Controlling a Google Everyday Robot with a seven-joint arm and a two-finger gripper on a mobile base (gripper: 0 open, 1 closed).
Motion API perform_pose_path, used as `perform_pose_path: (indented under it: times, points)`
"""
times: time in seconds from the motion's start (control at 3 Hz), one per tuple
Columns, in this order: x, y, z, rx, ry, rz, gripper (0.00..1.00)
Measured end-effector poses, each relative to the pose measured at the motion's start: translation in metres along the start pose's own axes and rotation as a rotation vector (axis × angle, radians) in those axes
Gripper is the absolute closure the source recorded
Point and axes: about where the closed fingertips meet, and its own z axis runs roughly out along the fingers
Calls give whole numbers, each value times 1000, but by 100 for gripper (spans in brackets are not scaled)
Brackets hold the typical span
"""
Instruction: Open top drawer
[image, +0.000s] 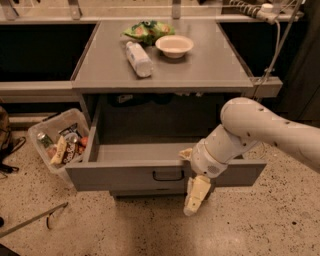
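The top drawer (120, 172) sits pulled far out beneath the tabletop (210, 65), front running crosswise, and the claw (196, 194) hangs before it just right of the black handle (168, 175); whether it grips anything, I cannot tell.

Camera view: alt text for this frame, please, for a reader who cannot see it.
The top drawer stands pulled far out, with the robot's gripper hanging before its front, just right of the black handle. On the grey table above lie a bottle, a white bowl and a green bag; a bin of snacks sits on the floor.
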Motion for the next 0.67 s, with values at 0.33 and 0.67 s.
perform_pose_path:
  times: [0.33, 0.67]
  points:
    - [-4, 57, -31, 22, -9, 71, 0]
    - [-4, 57, -30, 21, -9, 70, 0]
